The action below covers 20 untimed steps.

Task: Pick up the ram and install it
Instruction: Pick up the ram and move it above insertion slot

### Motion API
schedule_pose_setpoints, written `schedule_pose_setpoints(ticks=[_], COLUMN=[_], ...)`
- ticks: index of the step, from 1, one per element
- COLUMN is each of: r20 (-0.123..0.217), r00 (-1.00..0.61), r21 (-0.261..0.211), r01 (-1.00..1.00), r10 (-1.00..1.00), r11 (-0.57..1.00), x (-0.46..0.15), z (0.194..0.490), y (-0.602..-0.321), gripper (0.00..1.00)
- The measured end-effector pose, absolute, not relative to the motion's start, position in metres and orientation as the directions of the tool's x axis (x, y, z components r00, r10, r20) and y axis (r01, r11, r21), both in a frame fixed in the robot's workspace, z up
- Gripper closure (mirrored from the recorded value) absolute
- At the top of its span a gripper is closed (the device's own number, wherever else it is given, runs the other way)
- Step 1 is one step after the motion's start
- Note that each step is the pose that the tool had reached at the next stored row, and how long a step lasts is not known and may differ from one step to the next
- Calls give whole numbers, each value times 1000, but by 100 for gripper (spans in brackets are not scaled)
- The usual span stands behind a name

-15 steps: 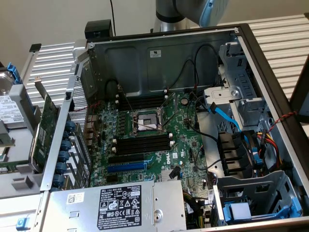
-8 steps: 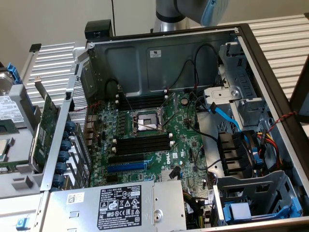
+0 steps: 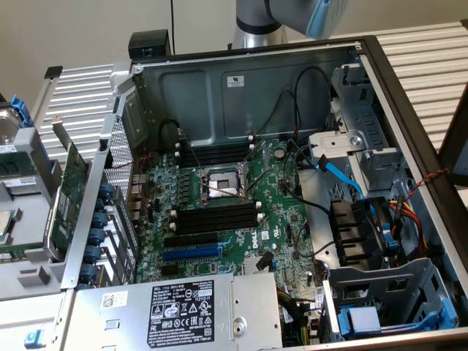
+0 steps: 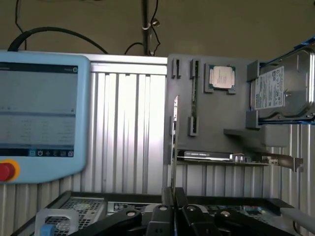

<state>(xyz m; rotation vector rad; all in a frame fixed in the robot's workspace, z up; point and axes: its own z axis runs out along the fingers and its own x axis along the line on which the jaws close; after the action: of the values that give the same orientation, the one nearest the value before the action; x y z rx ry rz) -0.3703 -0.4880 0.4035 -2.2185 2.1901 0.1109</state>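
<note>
Exterior view: the arm stands beyond the far wall of the open computer case and above it, its blue-capped joint high over the back rim. The wrist end runs out of frame. On the motherboard two banks of black memory slots lie with their long axes across the picture, one on either side of the processor socket. The grey parts tray sits off the case at the exterior view's left, carrying the upright green card.

Wrist view: the pincer is drawn in narrow. A thin pale-edged strip rises from between its tips. I take this for the ram, seen edge-on and clamped partway along its length, its long axis running across the way the fingers point. The case's rim is just under the tips. Well beyond it on the ribbed worktop are the tray with its processor chip, the hard drive and the teach pendant. So the ram is off the tray, in the pincer, up at the case's edge and not yet in a slot.
</note>
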Motion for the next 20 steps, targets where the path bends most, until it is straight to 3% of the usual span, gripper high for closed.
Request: schedule_pose_setpoints(ticks=[6,20], r20=[-66,-66], r00=[12,12], r21=[37,92], r01=[-999,-996], r10=[-998,-998], r11=[-15,-18], x=[-345,-297], z=[421,422], y=[-488,-488], gripper=[87,87])
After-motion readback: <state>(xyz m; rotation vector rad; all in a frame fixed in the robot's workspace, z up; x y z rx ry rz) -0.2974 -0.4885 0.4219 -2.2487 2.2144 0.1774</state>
